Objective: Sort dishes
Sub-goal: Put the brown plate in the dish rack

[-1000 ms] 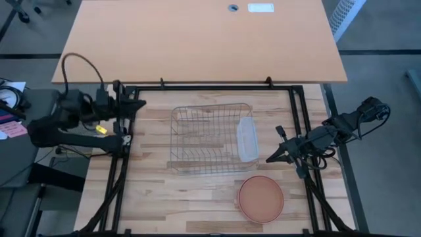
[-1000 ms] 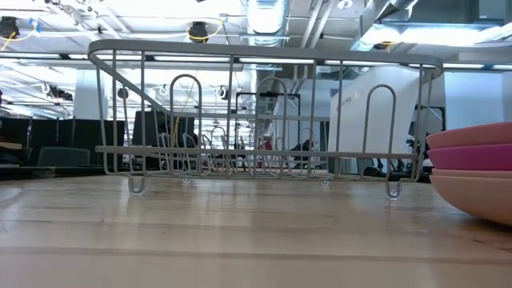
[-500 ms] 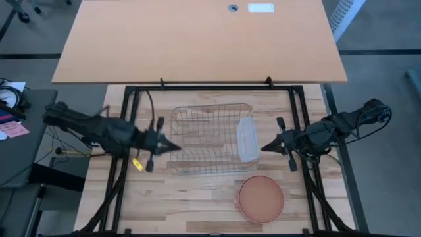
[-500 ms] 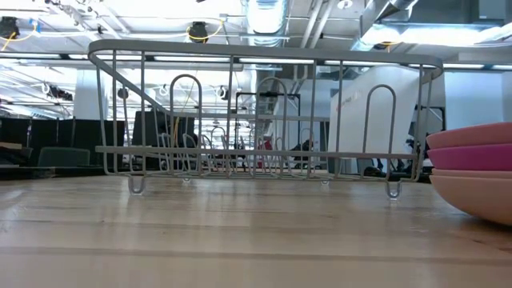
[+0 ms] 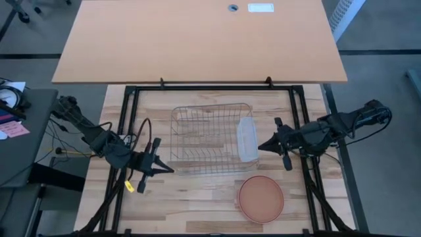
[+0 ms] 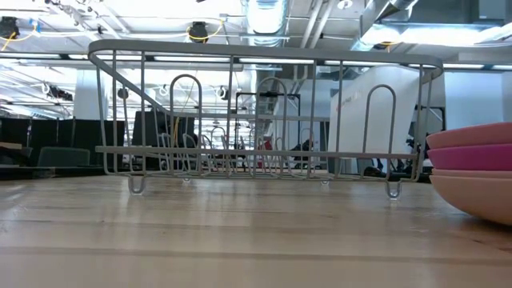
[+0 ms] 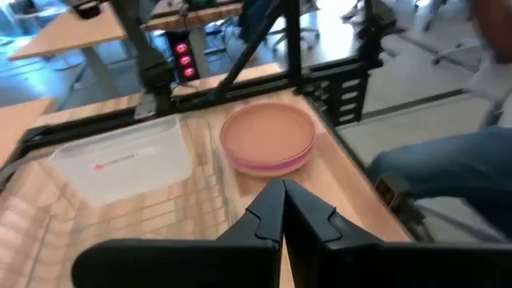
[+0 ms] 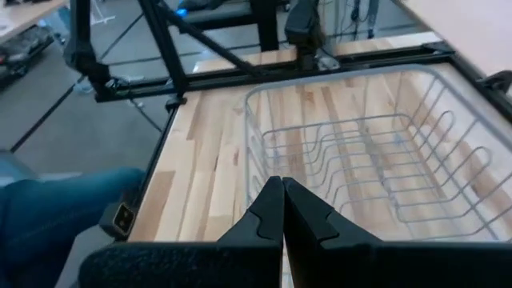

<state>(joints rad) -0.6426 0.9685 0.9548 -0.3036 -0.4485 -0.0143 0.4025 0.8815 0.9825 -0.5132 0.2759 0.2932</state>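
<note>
The dishes form a stack of round plates on the table's near right. Its top plate is salmon-orange. The low view shows the stack with a magenta plate under the top one and paler plates below, the lowest resting on the wood. My left gripper hovers shut by the near left corner of the wire rack and points toward the stack. My right gripper hovers shut to the right of the rack, pointing at it. Neither gripper holds anything.
The empty wire rack stands mid-table, with a translucent tub at its right end. A black frame borders the table. A second tabletop lies beyond the far edge. Bare wood lies left of the stack.
My left gripper has swung from the table's far left corner toward the near edge and the right, sinking as it went. It now sits by the rack's near left corner, still shut. My right gripper has turned a little toward the rack, still shut. The plates have not moved.
</note>
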